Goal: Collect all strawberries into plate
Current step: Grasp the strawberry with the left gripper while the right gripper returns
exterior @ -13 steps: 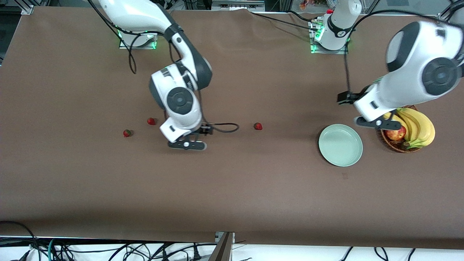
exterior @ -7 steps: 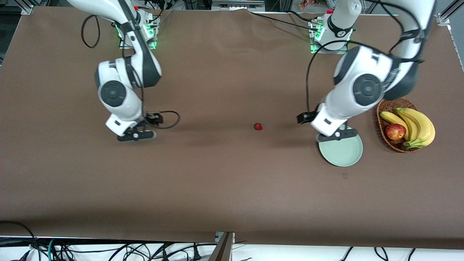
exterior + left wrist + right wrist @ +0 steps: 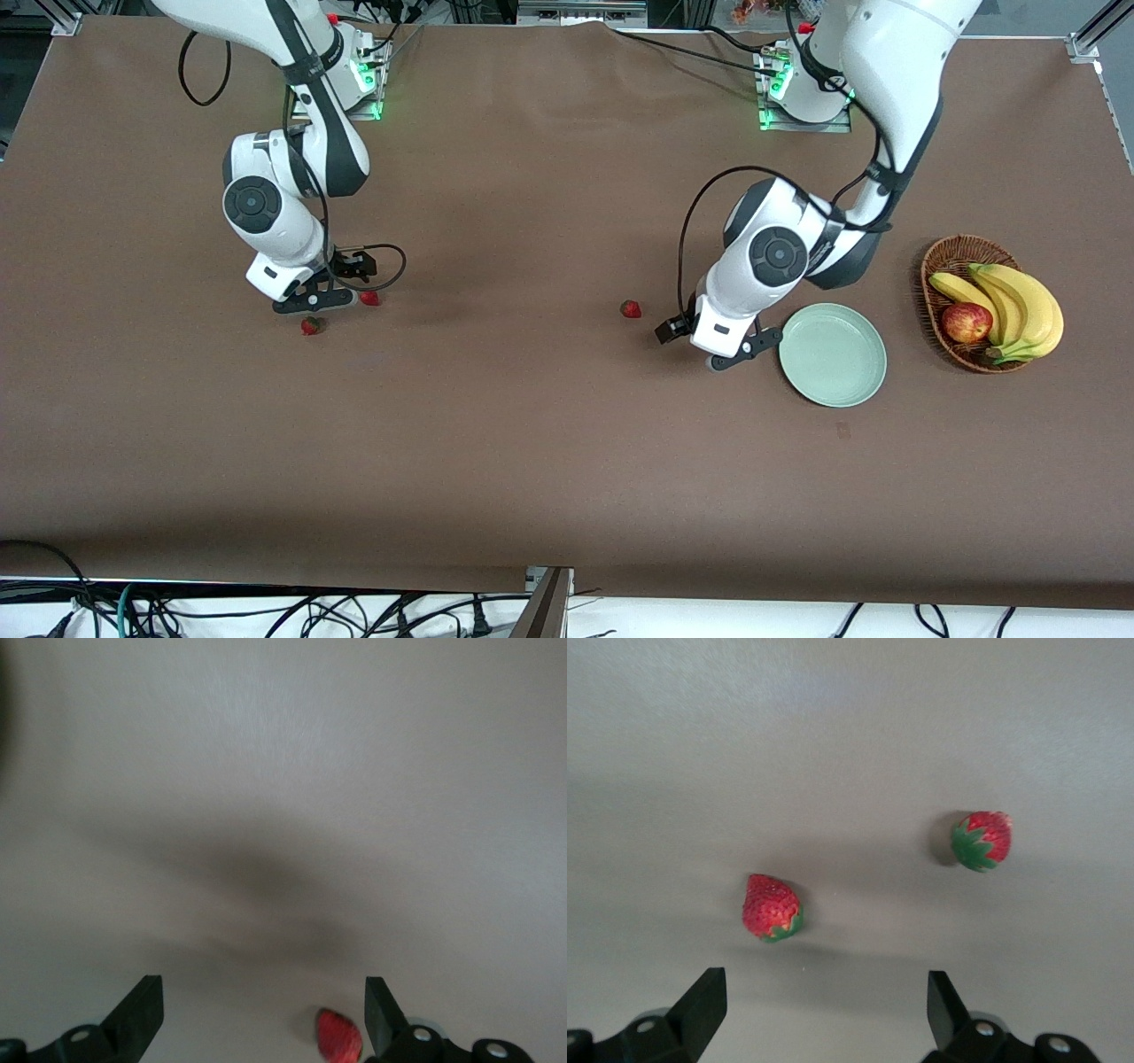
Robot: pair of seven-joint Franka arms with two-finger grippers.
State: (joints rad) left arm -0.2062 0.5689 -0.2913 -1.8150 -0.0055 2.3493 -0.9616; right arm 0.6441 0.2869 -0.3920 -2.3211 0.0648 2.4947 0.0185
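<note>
Three strawberries lie on the brown table. Two lie toward the right arm's end, one nearer the front camera than the other. My right gripper hangs open and empty over the table between them. Its wrist view shows both berries ahead of the open gripper. The third strawberry lies mid-table. My left gripper is open and empty over the table beside the mint-green plate, which holds nothing. The left wrist view shows that berry close to one finger of the open gripper.
A brown wicker basket holding bananas and a red apple stands beside the plate toward the left arm's end. Cables trail from both wrists.
The right arm swung from mid-table to over the two strawberries at its end. The left arm moved from the basket, over the plate, to between the plate and the lone strawberry.
</note>
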